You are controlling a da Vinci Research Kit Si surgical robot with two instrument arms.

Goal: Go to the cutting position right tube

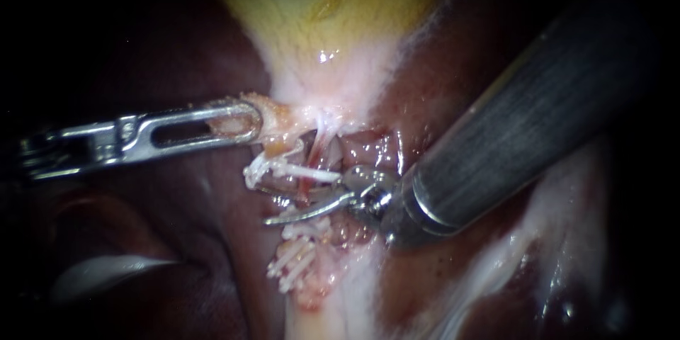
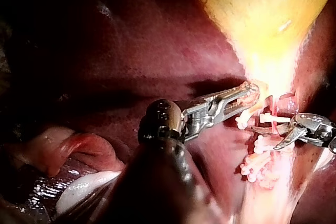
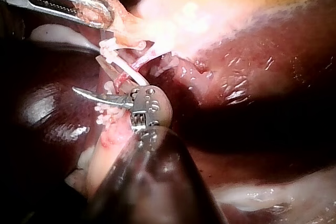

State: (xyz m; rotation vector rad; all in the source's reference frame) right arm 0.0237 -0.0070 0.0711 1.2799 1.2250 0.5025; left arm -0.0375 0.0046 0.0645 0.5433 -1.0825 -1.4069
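The yellow gallbladder (image 1: 319,0) narrows to a pale neck. My left instrument (image 1: 237,124) has its slotted jaws shut on a flap of tissue at that neck, also seen in the left wrist view (image 2: 247,94). Below the neck a thin red tube (image 1: 306,188) runs down, crossed by a white clip (image 1: 297,170). Several more white clips (image 1: 292,258) sit lower on the pale stalk. My right instrument (image 1: 290,202) ends in two curved blades, open, lying at the red tube between the clips (image 2: 265,137) (image 3: 92,77). Whether a blade touches the tube I cannot tell.
Dark red liver (image 1: 177,241) lies on both sides of the stalk. The right instrument's thick shaft (image 1: 524,120) covers the tissue to the upper right. Pale wet tissue (image 1: 559,227) shows at the lower right.
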